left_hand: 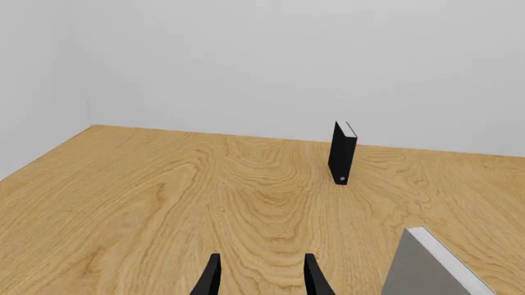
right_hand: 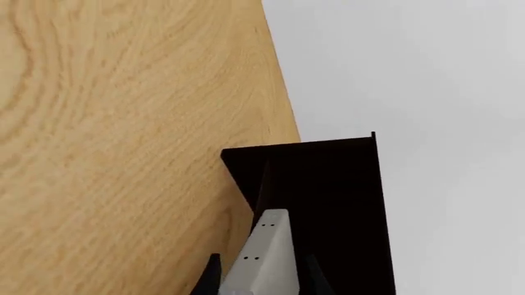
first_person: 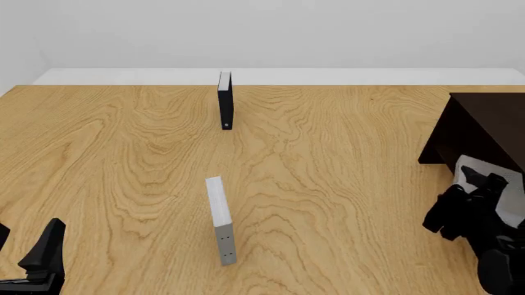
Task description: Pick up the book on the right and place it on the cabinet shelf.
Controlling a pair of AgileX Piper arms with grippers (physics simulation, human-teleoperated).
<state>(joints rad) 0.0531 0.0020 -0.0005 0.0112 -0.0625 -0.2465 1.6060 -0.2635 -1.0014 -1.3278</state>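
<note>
Spanning pretty much the whole front view was the wood-grain bench point(first_person: 328, 184), light oak look, with a plain pale wall behind it. Next biggest thing was the near-black wooden cabinet point(first_person: 484, 126) sitting at the far right edge of the bench, partly cut off by the frame. In the right wrist view you could see its open dark interior point(right_hand: 345, 184) right ahead of the claw.

The right claw point(first_person: 480, 187) was clamped on the light-grey book point(first_person: 500, 178), holding it up off the bench right at the front of the cabinet. From the right wrist camera the book point(right_hand: 264, 258) sat between the two black fingers point(right_hand: 211, 276), its far end just at the cabinet's opening. Couldn't really tell if it was touching the shelf or not.

Over in the middle of the bench, a thin grey-white book point(first_person: 220, 218) stood upright with a couple of small dots low on its spine; its corner point(left_hand: 434, 264) showed up in the left wrist view too. Further back a thin black book point(first_person: 225, 100) also stood upright, well apart from the grey-white one.

The left claw point(first_person: 37, 258) was down at the near left corner of the front view, nowhere near either book. Its fingers point(left_hand: 211, 276) were spread apart with nothing between them, just bare bench.
</note>
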